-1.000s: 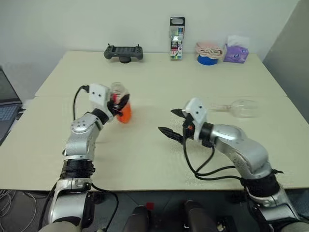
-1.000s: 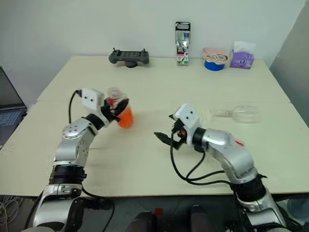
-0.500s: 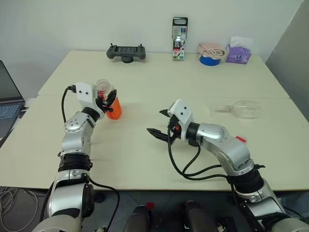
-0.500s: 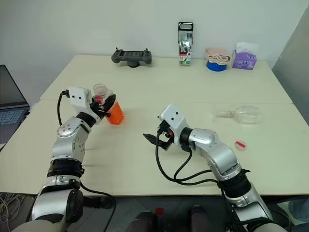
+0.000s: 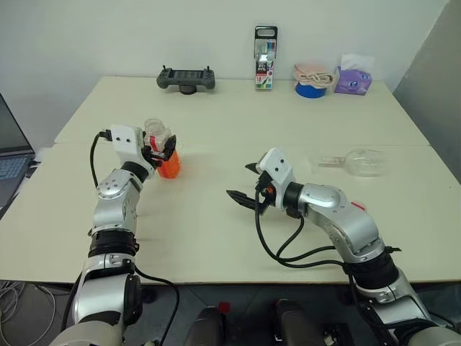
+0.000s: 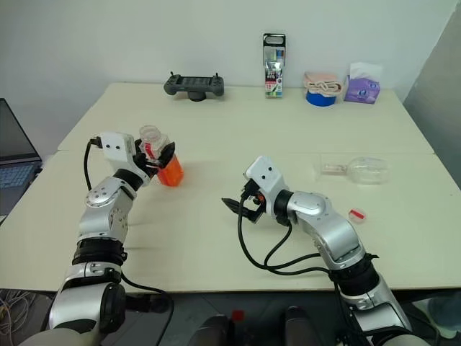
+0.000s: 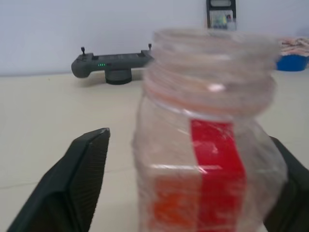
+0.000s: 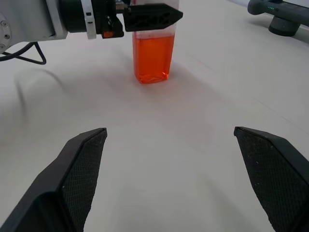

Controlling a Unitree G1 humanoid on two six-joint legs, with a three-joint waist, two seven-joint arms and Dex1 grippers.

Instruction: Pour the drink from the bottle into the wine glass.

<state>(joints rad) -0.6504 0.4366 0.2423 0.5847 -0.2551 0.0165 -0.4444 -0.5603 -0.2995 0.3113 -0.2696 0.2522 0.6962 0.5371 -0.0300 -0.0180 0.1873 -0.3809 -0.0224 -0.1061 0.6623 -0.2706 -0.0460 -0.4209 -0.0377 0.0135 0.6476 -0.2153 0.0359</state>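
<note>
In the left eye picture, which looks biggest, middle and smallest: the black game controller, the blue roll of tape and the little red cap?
1. Black game controller, the widest.
2. Blue roll of tape, smaller.
3. Little red cap, tiniest, though it lies nearer the camera than the other two, which sit at the far table edge.

Two pale beige tables (image 5: 216, 216) stand pushed together, the seam between them running across the middle, against a plain white wall (image 5: 108, 36). A grey panel (image 5: 432, 65) rises at the right edge. Along the far side sit a dark handheld controller (image 5: 186, 78), a tall black-topped pack of markers (image 5: 264, 58), a blue roll (image 5: 310, 89) and a purple tissue pack (image 5: 352, 79). An open laptop (image 5: 11, 155) sits at far left.
</note>
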